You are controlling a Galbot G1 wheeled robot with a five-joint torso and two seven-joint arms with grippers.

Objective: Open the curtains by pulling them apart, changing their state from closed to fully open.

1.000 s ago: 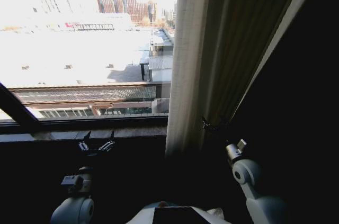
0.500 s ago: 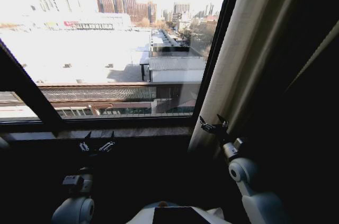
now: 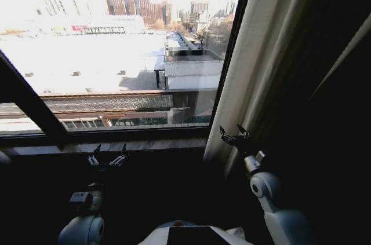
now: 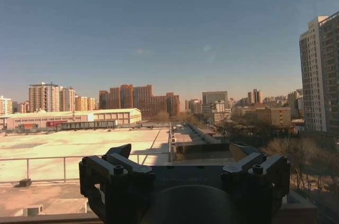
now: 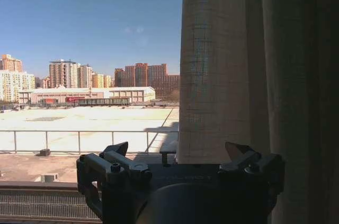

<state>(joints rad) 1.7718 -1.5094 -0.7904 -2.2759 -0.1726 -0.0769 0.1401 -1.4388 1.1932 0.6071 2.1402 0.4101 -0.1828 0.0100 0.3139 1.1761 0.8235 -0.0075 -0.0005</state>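
The curtains (image 3: 261,65) hung gathered at the right side of the window (image 3: 116,54), leaving the glass to their left uncovered. The right gripper (image 3: 234,136) was raised just beside the curtain's lower edge, fingers spread, holding nothing. The left gripper (image 3: 106,158) sat low near the sill (image 3: 145,145), fingers also spread and empty.

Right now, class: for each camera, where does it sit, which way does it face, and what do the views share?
Head view: looks down over both arms at the window; left gripper open by the sill, right gripper open beside the curtain.
Left wrist view: behind its gripper, facing the city.
Right wrist view: behind its gripper, facing the curtain.
Shared: red-brown towers.
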